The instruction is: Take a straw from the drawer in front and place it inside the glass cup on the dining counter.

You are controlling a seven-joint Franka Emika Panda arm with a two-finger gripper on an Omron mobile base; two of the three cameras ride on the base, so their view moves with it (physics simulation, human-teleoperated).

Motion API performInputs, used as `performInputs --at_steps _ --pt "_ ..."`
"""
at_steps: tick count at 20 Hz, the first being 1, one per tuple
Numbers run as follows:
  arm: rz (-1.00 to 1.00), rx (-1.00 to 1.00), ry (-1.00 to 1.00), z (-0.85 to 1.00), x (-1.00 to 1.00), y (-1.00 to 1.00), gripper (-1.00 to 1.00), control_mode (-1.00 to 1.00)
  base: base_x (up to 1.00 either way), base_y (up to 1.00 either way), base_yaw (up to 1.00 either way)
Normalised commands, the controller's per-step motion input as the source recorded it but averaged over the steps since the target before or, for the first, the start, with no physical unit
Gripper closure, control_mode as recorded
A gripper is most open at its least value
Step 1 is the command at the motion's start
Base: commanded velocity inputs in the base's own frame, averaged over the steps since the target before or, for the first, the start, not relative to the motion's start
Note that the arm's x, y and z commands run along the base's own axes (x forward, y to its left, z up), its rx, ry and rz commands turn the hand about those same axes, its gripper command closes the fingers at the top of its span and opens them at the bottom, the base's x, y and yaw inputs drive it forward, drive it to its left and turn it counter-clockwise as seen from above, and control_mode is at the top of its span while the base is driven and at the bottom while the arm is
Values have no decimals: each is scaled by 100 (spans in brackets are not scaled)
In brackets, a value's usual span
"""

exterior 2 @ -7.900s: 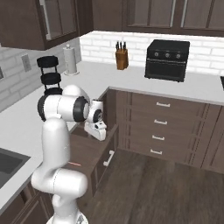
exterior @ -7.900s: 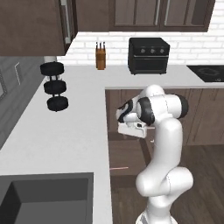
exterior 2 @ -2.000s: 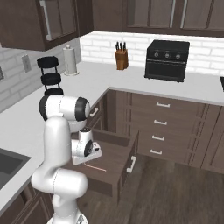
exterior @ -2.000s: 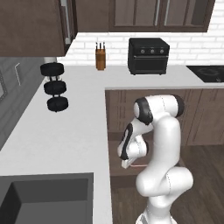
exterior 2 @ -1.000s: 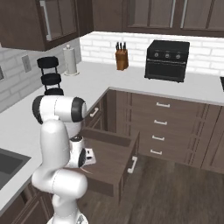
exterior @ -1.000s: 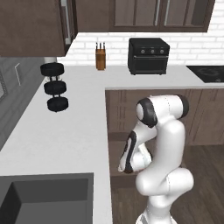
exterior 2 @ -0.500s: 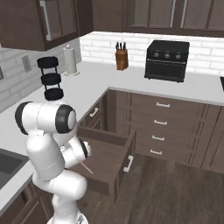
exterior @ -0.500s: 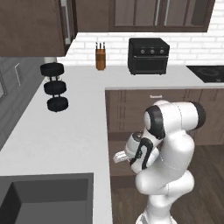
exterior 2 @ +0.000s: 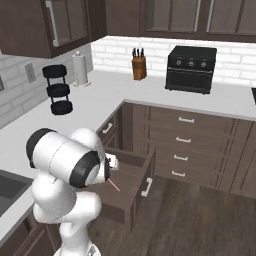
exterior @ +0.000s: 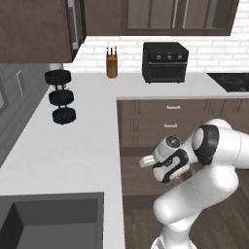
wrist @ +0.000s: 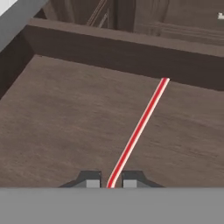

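Pink-red straw (wrist: 139,129) runs right between the two dark fingertips of the gripper (wrist: 110,180), so the jaws are clenched on its near end. From the hand view the rest of it slants up and to the right over the wooden floor of the drawer (wrist: 65,113), with the far tip close to the drawer's back wall. Can't really tell if that tip is touching the wood or floating just above it.

In the right base view a short bit of the straw (exterior 2: 114,186) pokes out past the arm, over the pulled-out drawer (exterior 2: 131,197), whose front with the silver handle (exterior 2: 146,187) faces the wooden floor. The gripper itself sits mostly behind the big white arm there, down low by the drawer.

Further out: a white worktop (exterior: 73,146) wraps round the corner, with a black three-tier stand (exterior: 61,97) on the left. At the far wall sit a knife block (exterior: 112,64) and a black toaster oven (exterior: 164,62). A paper towel roll (exterior 2: 79,69) stands behind the stand, and a dark sink (exterior: 53,223) is at the near left.
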Motion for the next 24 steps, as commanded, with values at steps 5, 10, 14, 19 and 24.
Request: performInputs --at_steps 5,10,14,19,24 --pt "-7 17 38 100 42 -17 100 -100 0 0 0" --pt "-10 13 36 100 31 0 100 -100 0 0 0" --pt "-9 3 44 100 29 0 100 -100 0 0 0" --pt "-6 -1 31 100 -6 -12 100 -100 0 0 0" --pt "0 -15 -2 39 -82 -27 100 -100 0 0 0"
